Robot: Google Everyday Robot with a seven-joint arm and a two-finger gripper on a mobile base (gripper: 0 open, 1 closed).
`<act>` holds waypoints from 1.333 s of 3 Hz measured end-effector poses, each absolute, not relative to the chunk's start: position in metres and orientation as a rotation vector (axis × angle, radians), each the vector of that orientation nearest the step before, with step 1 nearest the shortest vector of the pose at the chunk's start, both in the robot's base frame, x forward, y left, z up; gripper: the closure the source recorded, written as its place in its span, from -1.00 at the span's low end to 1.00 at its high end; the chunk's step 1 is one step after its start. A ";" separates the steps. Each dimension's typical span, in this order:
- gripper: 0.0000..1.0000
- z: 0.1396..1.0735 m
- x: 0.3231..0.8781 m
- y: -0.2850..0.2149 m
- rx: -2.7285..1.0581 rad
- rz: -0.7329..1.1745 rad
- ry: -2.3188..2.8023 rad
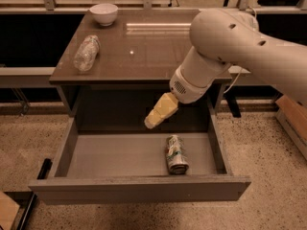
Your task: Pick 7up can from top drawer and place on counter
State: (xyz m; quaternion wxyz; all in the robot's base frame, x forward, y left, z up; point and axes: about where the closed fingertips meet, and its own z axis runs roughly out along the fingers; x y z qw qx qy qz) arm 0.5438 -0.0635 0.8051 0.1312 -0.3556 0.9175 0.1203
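- Hanging over the open top drawer (115, 157), the gripper (152, 121) points down and to the left, just in front of the dark cabinet opening and above the drawer floor.
- It holds nothing. Whether it is apart or together, I cannot tell from this angle.
- The 7up can (176, 154) lies on its side on the drawer floor, right of centre and close to the front panel, with one silver end facing forward.
- The can sits below and a little to the right of the gripper, clearly apart from it. The pick looks not yet begun, only approached.
- The white arm (225, 42) reaches in from the right across the counter (139, 51), likely so the wrist can drop into the drawer without meeting its side wall.
- Because the can lies flat, it may roll if nudged, so a grasp across its body seems the safer choice.
- A clear plastic bottle (86, 53) lies on the counter's left edge and a white bowl (103, 13) stands at the back left. The middle and front right look better for setting the can down.
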 end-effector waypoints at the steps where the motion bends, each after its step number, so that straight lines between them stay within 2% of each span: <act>1: -1.00 0.804 0.544 -0.062 -1.025 0.353 2.671; 2: -1.00 0.801 0.544 -0.058 -1.047 0.333 2.672; 4: -1.00 0.722 0.550 -0.063 -0.879 0.340 2.859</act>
